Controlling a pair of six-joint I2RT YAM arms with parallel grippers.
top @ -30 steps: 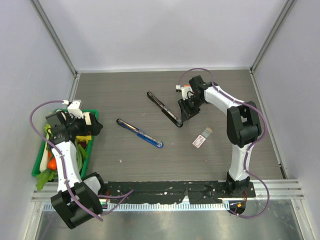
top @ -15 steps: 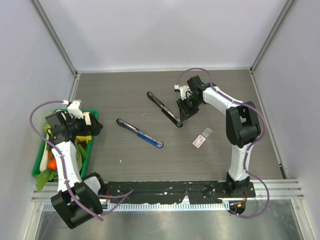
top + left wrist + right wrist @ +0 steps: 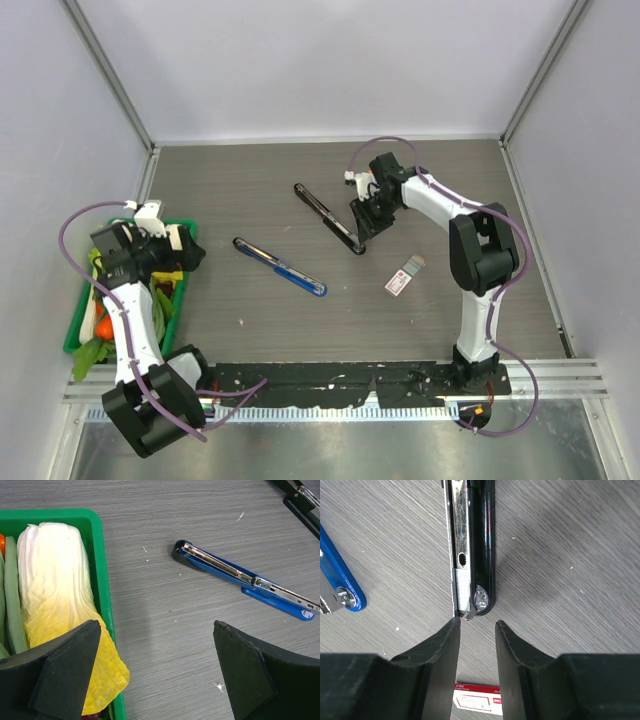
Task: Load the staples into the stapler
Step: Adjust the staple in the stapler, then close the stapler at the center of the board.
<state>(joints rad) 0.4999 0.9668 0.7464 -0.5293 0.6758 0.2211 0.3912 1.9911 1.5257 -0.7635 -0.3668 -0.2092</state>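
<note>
The black stapler (image 3: 328, 217) lies opened out flat in the middle of the table. In the right wrist view its glossy black arm (image 3: 482, 540) lies beside the metal channel, with a ribbed grey strip of staples (image 3: 461, 587) at the channel's near end. My right gripper (image 3: 476, 625) is narrowly open and empty, its left fingertip (image 3: 454, 626) right at the strip's end. It also shows in the top view (image 3: 361, 226). The white-and-red staple box (image 3: 398, 284) lies to the right of it. My left gripper (image 3: 156, 630) is wide open and empty, by the basket's edge.
A blue stapler (image 3: 280, 266) lies open left of centre, also seen from the left wrist (image 3: 245, 577). A green basket (image 3: 102, 570) with a cabbage (image 3: 55, 590) and other vegetables stands at the left edge. A grey piece (image 3: 415, 264) sticks out of the box's far end.
My right gripper has shifted slightly left, closer to the near end of the black stapler. The left arm has not moved.
</note>
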